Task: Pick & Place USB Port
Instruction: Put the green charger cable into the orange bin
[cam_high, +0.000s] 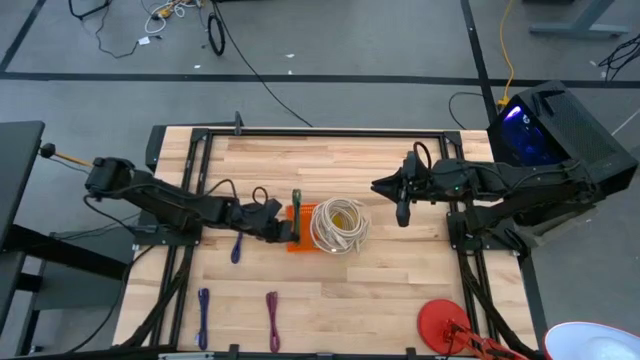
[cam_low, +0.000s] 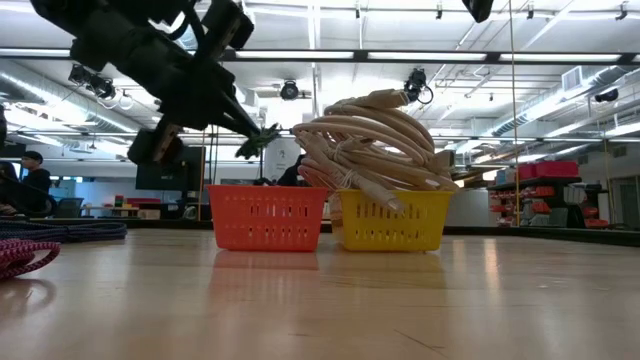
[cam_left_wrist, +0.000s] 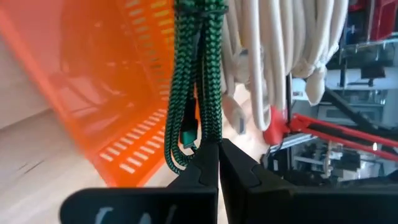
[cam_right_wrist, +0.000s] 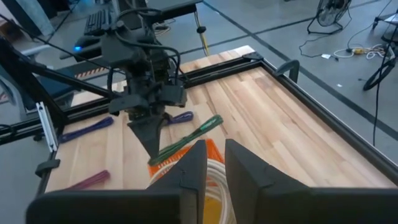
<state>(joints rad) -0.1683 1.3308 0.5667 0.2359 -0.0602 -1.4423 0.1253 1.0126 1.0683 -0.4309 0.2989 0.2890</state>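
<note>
A green braided USB cable (cam_left_wrist: 198, 74), folded into a bundle, is in my left gripper (cam_left_wrist: 217, 155), which is shut on it above the orange basket (cam_high: 298, 242). The low view shows that gripper (cam_low: 248, 140) higher than the orange basket's rim (cam_low: 268, 190). Beside it stands a yellow basket (cam_low: 392, 220) heaped with a coil of white cables (cam_high: 340, 225). My right gripper (cam_right_wrist: 215, 163) hovers to the right of the baskets, its fingers a little apart and holding nothing. My left gripper pinches the green cable bundle by one end (cam_left_wrist: 200, 144) between its two fingers, several strands together. The fingers come from the table's left, slanting down. The bundle is lifted clear above the orange basket, and its free end (cam_right_wrist: 212, 121) sticks out beyond the fingertips.
Three purple cables lie on the wood: one near the left gripper (cam_high: 237, 248) and two by the near edge (cam_high: 203, 310) (cam_high: 272, 318). A red round thing (cam_high: 440, 325) sits at the near right corner. A dark frame (cam_high: 320, 133) borders the table.
</note>
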